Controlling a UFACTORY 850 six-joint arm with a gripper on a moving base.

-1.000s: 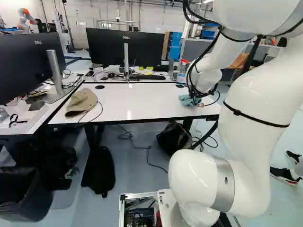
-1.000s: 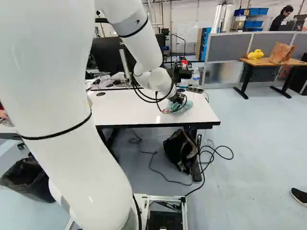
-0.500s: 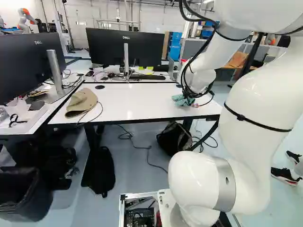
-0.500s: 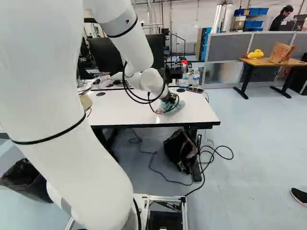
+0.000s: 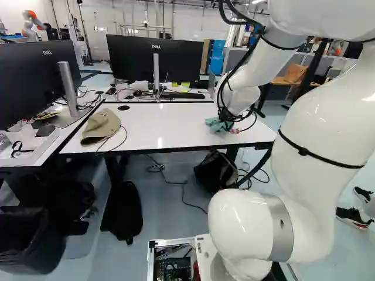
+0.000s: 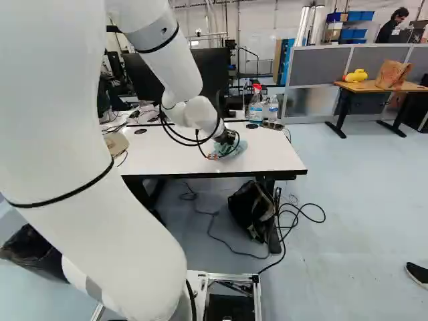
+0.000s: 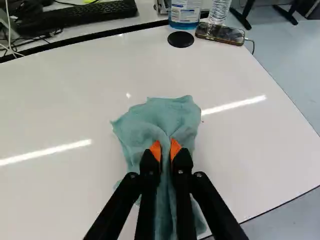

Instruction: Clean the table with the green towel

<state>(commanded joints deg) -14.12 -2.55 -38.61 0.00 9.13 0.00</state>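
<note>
Twelve being dead ahead of the claw [image 7: 166,145], the green towel [image 7: 172,112] is clenched in its grip — long axis twelve to six, fanned mostly toward twelve over the bench [image 7: 55,110]. A sweep toward nine looks likely — cap [image 5: 101,125] lies that way, well apart.

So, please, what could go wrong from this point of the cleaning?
The claw pinches only a narrow middle part of the green towel, so loose edges may fold and miss spots. Wiping far toward the corner could push the phone or the blue-liquid bottle near it. At the table's other end, the cap might be dragged.
</note>
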